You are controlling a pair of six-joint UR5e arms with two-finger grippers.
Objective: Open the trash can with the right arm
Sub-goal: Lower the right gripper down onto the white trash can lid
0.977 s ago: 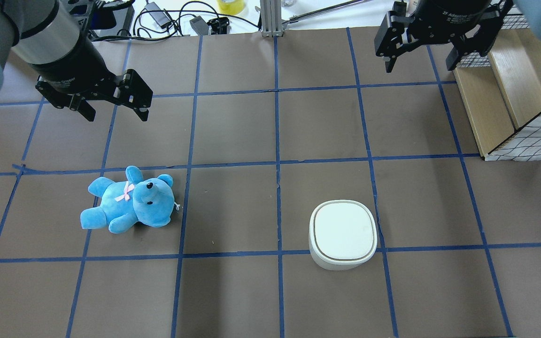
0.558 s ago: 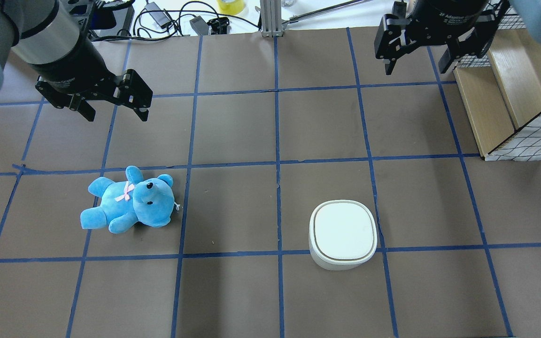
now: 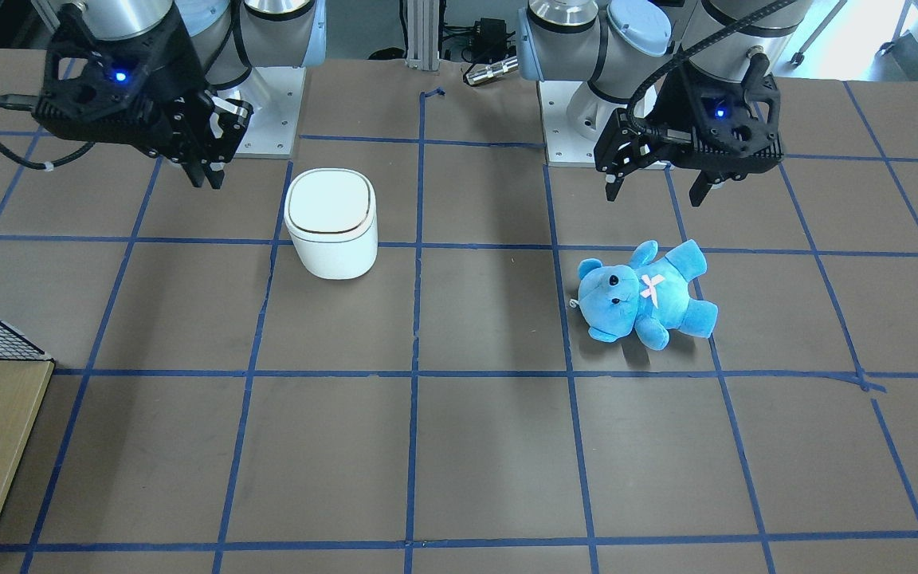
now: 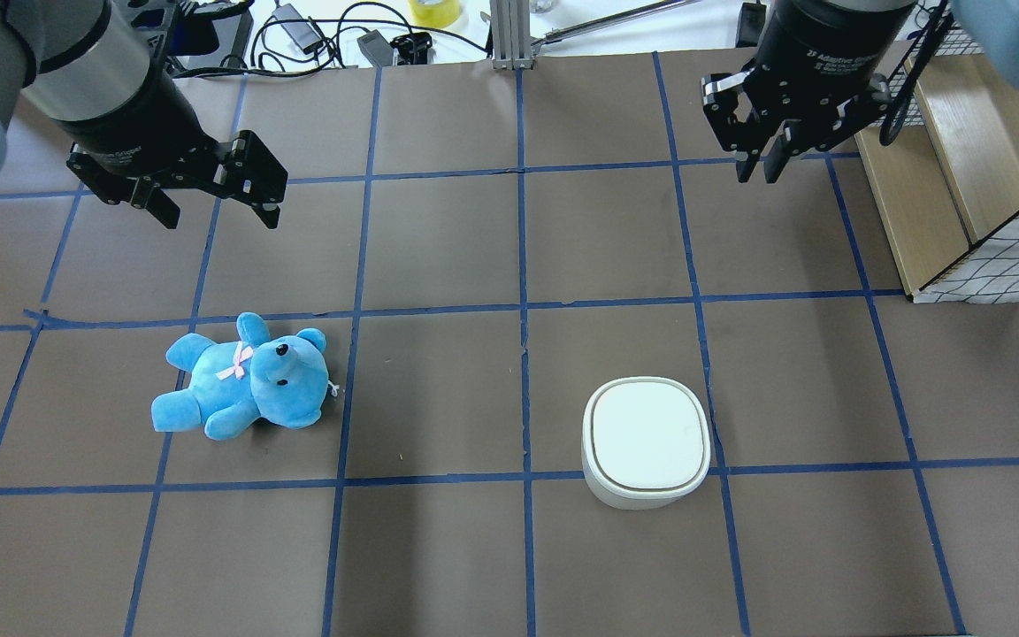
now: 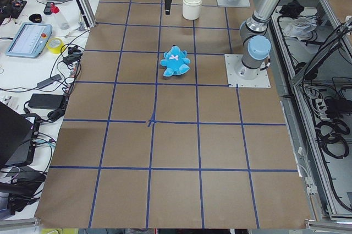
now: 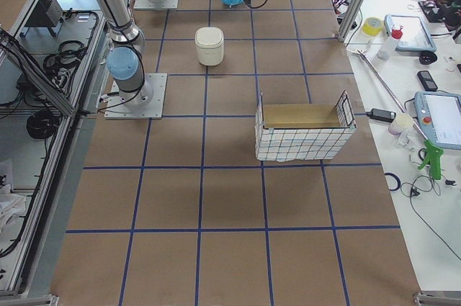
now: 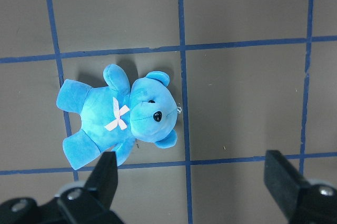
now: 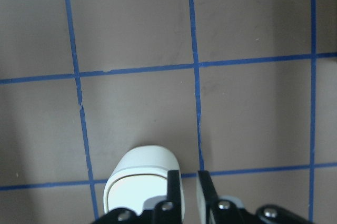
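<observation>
The trash can [image 4: 647,433] is a small white bin standing upright on the brown table with its lid down. It also shows in the front view [image 3: 330,211] and at the bottom of the right wrist view [image 8: 139,176]. My right gripper [image 4: 759,172] hangs in the air well beyond the can and a little to its right, not touching it. Its fingers [image 8: 174,182] are drawn together with only a narrow gap and hold nothing. My left gripper [image 4: 218,212] is open and empty, hovering beyond the blue teddy [image 4: 244,376].
A wood-lined wire basket [image 4: 961,177] stands at the far right, close to my right gripper. The teddy [image 7: 121,116] lies on its back on the left half. Blue tape lines grid the table. Cables and tools lie past the far edge.
My right gripper has closed from wide open to fingers together and has come slightly toward the can. The left arm, teddy and can have not moved.
</observation>
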